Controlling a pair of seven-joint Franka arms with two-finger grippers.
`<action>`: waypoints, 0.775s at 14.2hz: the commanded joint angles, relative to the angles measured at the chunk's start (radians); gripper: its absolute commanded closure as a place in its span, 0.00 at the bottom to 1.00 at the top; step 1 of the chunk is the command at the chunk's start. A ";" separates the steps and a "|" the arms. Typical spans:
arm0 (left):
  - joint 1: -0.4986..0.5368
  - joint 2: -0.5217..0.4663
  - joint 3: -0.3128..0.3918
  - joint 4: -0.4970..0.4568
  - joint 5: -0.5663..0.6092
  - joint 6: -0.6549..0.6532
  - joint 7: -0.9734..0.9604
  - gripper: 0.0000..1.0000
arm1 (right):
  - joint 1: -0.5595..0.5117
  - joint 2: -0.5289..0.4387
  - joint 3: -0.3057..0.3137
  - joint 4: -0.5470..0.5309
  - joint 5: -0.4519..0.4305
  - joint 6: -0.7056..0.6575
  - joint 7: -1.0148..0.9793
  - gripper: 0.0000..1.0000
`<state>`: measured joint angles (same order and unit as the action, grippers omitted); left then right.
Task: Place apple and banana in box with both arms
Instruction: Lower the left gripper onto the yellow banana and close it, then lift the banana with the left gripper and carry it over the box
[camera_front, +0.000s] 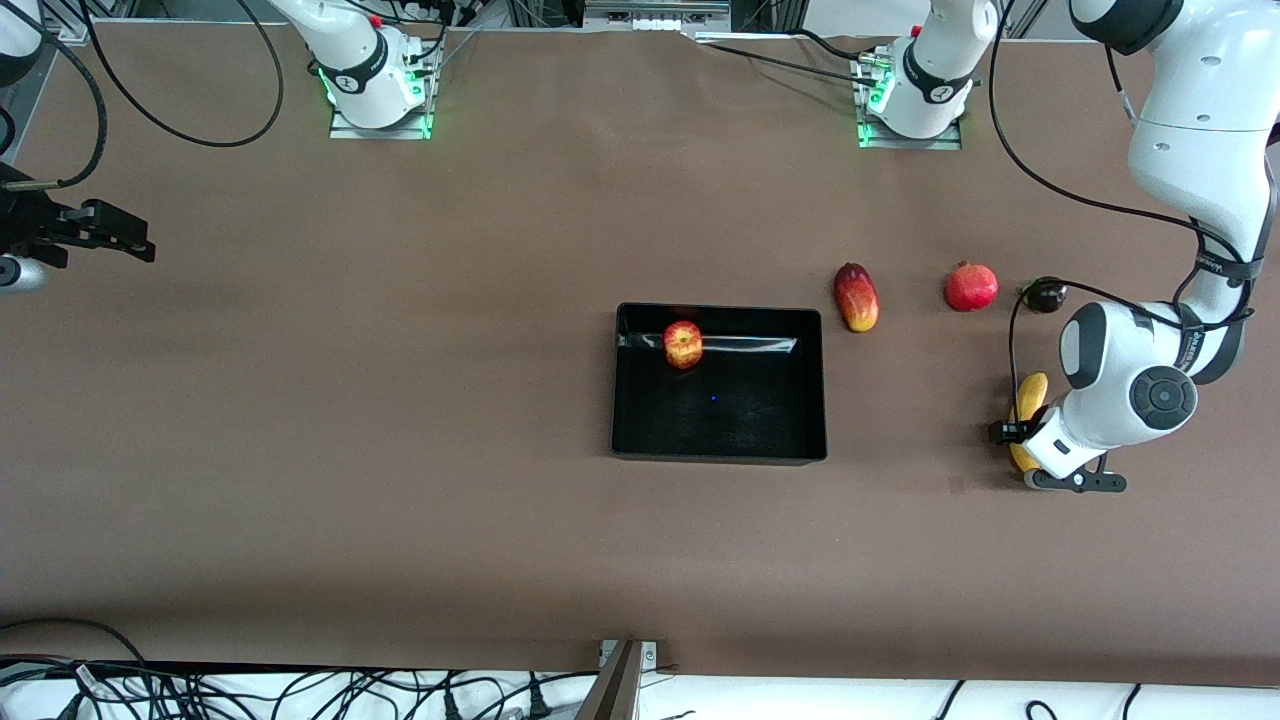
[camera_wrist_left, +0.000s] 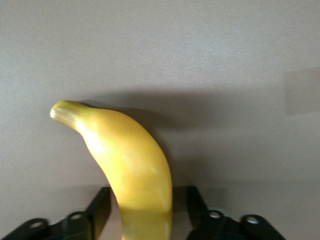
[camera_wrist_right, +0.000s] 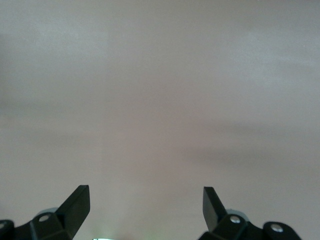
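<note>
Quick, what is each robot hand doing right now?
Left end effector: fingers on either side of the banana; they do not grip it yet.
Right end effector: open, holding nothing.

The apple sits in the box. The left gripper is down at the banana, not yet gripping it. The right gripper waits over the table's right-arm end.

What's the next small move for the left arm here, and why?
Probably close the left gripper on the banana. The wrist view shows its fingers straddling the fruit with gaps on both sides, so it looks ungrasped. The apple already lies in the box, and the right gripper waits open over bare table, so the banana is one of the fruits that remain.
</note>
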<state>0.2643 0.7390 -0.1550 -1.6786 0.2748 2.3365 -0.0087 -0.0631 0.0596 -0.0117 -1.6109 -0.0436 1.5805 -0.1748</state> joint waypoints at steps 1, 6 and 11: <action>0.007 -0.032 -0.009 -0.009 0.023 -0.063 0.003 1.00 | -0.009 0.008 0.009 0.073 -0.002 -0.046 0.005 0.00; -0.066 -0.147 -0.118 0.011 -0.024 -0.234 -0.158 1.00 | -0.020 0.048 -0.008 0.146 -0.001 -0.051 0.001 0.00; -0.227 -0.230 -0.227 0.048 -0.098 -0.361 -0.506 1.00 | -0.014 0.051 -0.010 0.149 0.007 -0.047 0.003 0.00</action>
<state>0.0817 0.5202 -0.3606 -1.6368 0.2058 1.9989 -0.4268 -0.0702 0.0984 -0.0254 -1.4926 -0.0437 1.5581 -0.1749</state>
